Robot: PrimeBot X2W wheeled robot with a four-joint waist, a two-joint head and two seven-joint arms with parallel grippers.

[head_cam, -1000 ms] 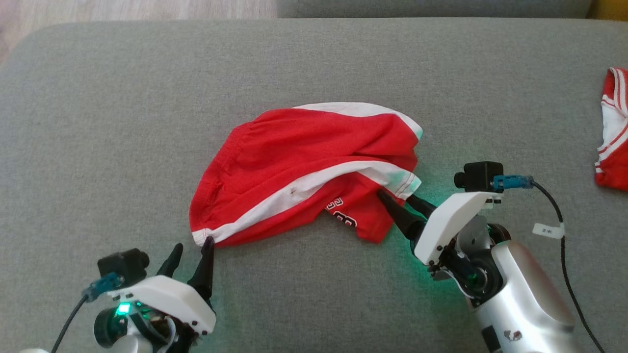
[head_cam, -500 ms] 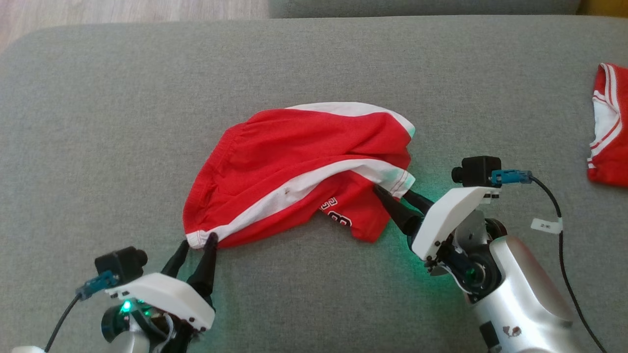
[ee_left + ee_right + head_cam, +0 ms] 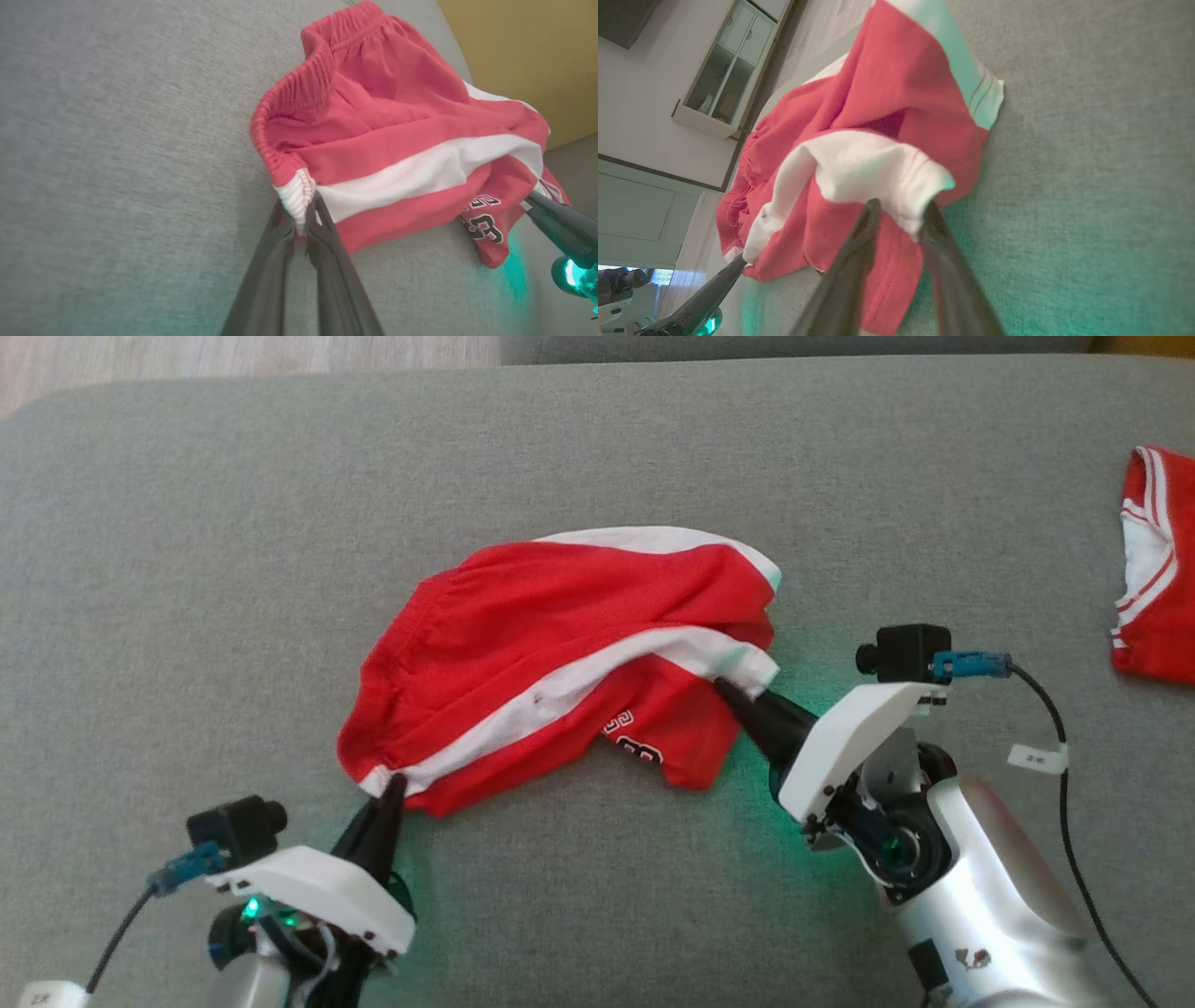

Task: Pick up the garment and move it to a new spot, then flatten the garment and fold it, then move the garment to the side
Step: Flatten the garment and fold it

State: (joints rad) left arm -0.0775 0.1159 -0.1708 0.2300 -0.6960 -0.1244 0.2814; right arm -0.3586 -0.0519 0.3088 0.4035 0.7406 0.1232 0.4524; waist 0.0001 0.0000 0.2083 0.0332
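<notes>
left claw [image 3: 390, 786]: closed tight on the garment [image 3: 560, 616], at the white ribbed corner of its waistband; both fingers pressed together with the cloth pinched at their tips.
right claw [image 3: 738, 695]: at the white hem of a leg opening. in the right wrist view its two fingers stood on either side of that hem, with a gap between them and cloth in the gap. i could not tell whether it truly pinched.
garment: red shorts with white side stripes, crumpled near the middle of the grey cushion [image 3: 597, 448], lying between the two claws with the waistband toward the robot's left.
writing [image 3: 638, 739]: black-and-white block characters on the lower red panel, partly folded under; one looked like an 8, the rest unreadable.
cable tag [image 3: 1036, 758]: small white label on the black cable beside the right arm, print too small to read.
second garment [image 3: 1153, 579]: red and white, at the cushion's right edge, well apart from the shorts.
cabinet [image 3: 721, 74]: pale unit with glazed doors, seen in the right wrist view; contents too blurred to name.
floor [image 3: 233, 350]: wooden boards beyond the cushion.
</notes>
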